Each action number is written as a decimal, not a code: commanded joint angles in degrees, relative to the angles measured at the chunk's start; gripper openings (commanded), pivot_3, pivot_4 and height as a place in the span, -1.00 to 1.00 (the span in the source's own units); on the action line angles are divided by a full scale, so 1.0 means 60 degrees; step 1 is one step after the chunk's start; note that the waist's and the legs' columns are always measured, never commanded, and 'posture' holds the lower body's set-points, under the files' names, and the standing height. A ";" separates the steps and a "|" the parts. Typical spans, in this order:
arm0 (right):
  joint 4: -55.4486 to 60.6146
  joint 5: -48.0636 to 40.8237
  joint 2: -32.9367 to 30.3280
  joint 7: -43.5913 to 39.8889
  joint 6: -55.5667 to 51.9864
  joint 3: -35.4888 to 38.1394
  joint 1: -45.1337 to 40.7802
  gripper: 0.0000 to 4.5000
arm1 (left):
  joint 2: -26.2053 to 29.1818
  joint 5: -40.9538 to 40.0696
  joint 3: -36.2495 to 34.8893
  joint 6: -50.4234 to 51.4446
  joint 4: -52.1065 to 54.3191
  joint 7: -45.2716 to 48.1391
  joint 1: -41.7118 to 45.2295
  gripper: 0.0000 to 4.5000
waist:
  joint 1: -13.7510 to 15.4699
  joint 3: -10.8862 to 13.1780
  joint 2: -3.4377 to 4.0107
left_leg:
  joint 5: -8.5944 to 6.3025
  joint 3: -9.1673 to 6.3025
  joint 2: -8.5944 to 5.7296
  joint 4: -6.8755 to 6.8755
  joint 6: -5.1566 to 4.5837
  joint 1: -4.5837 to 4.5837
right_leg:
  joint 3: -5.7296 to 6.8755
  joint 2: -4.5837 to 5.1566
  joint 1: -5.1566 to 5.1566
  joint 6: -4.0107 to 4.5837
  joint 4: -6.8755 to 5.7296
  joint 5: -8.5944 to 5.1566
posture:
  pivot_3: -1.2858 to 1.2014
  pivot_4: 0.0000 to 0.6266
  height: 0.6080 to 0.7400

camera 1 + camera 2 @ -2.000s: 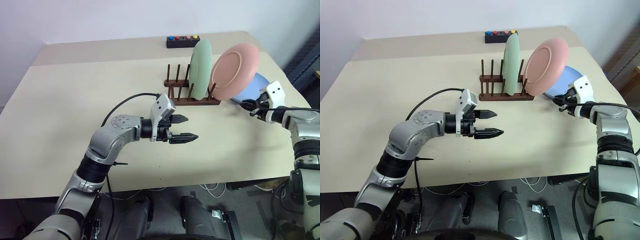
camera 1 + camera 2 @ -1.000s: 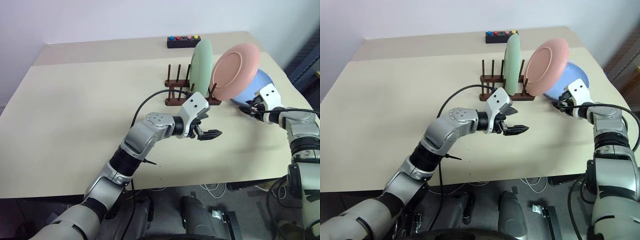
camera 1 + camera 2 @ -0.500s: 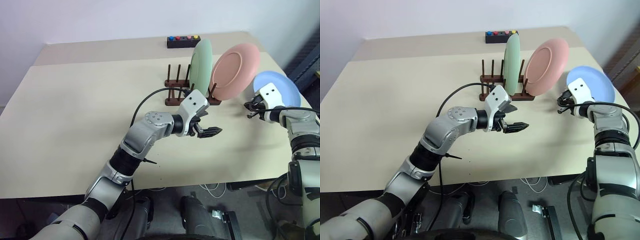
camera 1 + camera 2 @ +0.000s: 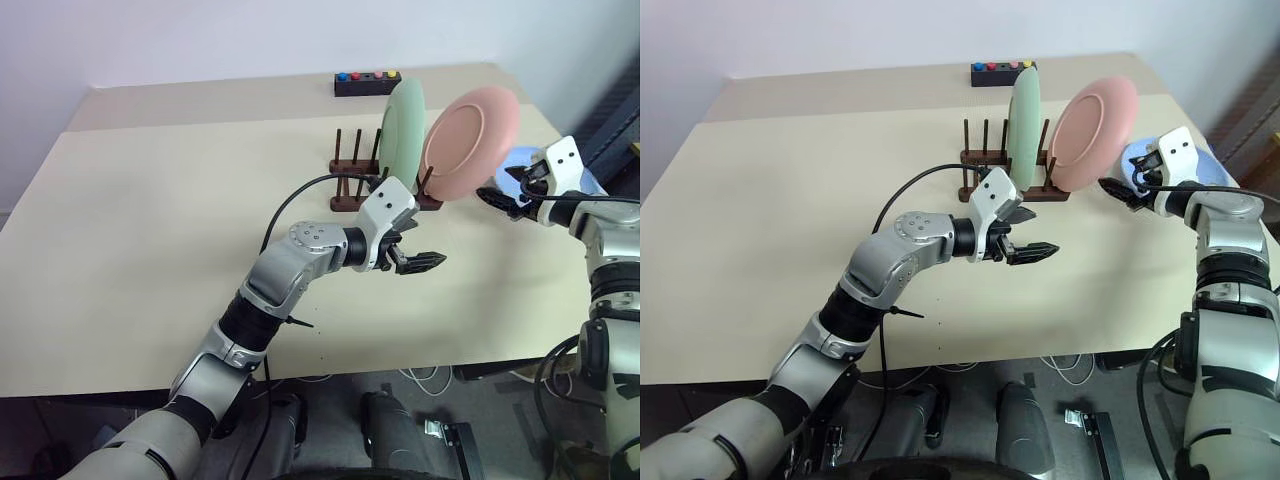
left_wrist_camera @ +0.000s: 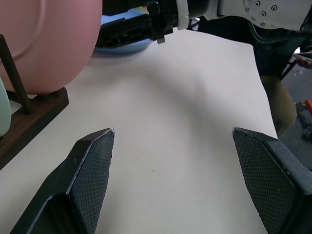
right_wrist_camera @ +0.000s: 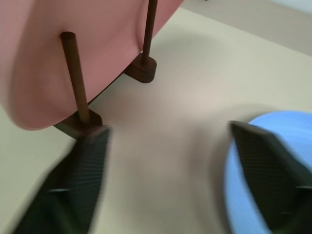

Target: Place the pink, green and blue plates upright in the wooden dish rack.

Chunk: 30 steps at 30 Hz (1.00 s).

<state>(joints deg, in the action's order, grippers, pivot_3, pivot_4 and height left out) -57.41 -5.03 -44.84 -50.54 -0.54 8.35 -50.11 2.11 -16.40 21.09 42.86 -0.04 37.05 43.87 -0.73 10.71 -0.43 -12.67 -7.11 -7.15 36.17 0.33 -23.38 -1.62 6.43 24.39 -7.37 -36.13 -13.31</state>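
Note:
The mint green plate (image 4: 404,127) stands upright between the pegs of the dark wooden dish rack (image 4: 349,191). The salmon pink plate (image 4: 470,131) leans tilted against the pegs at the rack's right end. My right gripper (image 4: 503,190) hovers open just right of the pink plate. The light blue plate (image 6: 273,161) lies low beside one of its fingers and not between them, mostly hidden behind the hand in the head views. My left gripper (image 4: 420,262) hangs open and empty over bare table in front of the rack.
A black box with coloured buttons (image 4: 366,82) sits at the back of the beige table (image 4: 160,220). The table's right edge runs close behind the right hand. Wide free surface lies to the left and front of the rack.
Half a second ago my right gripper held the blue plate tipped up. Its fingers have since opened, the plate has dropped behind the hand, and the hand has risen. The left arm moved to the right.

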 commanded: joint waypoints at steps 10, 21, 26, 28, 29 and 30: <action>-0.1463 0.0781 -0.0399 0.2071 -0.0482 -0.0043 -0.0356 0.99 | -0.0228 0.0181 -0.0133 -0.0550 -0.0078 -0.0192 0.0109 0.77 | -0.0045 -0.0001 0.0001 | 0.0000 0.0004 -0.0001 -0.0002 0.0000 0.0000 | -0.0002 0.0002 0.0000 0.0000 0.0000 0.0000 | 0.03 -0.52 1.00; -0.1959 0.1162 -0.0267 0.2017 -0.0523 -0.0373 -0.0635 0.40 | -0.0203 0.0165 -0.0121 -0.0481 0.0053 -0.0191 0.0054 0.77 | -0.0008 -0.0001 0.0001 | 0.0000 0.0005 -0.0001 0.0000 0.0000 0.0000 | -0.0002 0.0001 0.0000 0.0000 0.0000 0.0000 | 0.03 -0.52 1.00; -0.2085 0.1213 -0.0283 0.2107 -0.0520 -0.0393 -0.0684 -0.73 | -0.0202 0.0130 -0.0129 -0.0397 0.0108 -0.0201 0.0031 0.77 | -0.0016 -0.0001 0.0002 | 0.0000 0.0006 -0.0001 0.0000 0.0000 0.0000 | -0.0002 0.0001 0.0000 0.0000 0.0000 0.0000 | 0.03 -0.52 1.00; -0.2106 0.1213 -0.0288 0.2128 -0.0547 -0.0381 -0.0688 -0.98 | -0.0208 0.0104 -0.0144 -0.0361 0.0111 -0.0196 0.0030 0.77 | -0.0015 -0.0001 0.0001 | 0.0000 0.0006 -0.0001 0.0000 0.0000 0.0000 | -0.0002 0.0001 0.0000 0.0000 -0.0001 0.0000 | 0.03 -0.52 1.00; -0.2107 0.1201 -0.0287 0.2108 -0.0556 -0.0372 -0.0686 -0.98 | -0.0210 0.0103 -0.0146 -0.0358 0.0110 -0.0195 0.0034 0.77 | -0.0021 -0.0001 0.0000 | 0.0000 0.0005 -0.0001 0.0000 0.0000 0.0000 | -0.0002 0.0001 0.0000 0.0000 0.0000 0.0000 | 0.03 -0.52 1.00; -0.2096 0.1187 -0.0284 0.2072 -0.0562 -0.0363 -0.0678 -0.98 | -0.0212 0.0098 -0.0149 -0.0355 0.0114 -0.0192 0.0036 0.77 | -0.0019 -0.0001 0.0000 | 0.0000 0.0006 0.0000 0.0001 0.0000 0.0000 | -0.0002 0.0000 -0.0001 0.0000 0.0000 0.0000 | 0.03 -0.52 1.00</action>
<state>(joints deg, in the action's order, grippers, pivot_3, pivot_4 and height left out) -69.66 2.16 -46.09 -37.87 -4.01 5.94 -53.45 1.16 -15.48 21.03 41.00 -1.52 35.99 43.83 -0.84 10.70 -0.43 -12.67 -7.07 -7.15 36.18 0.33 -23.38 -1.64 6.43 24.38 -7.37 -36.13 -13.31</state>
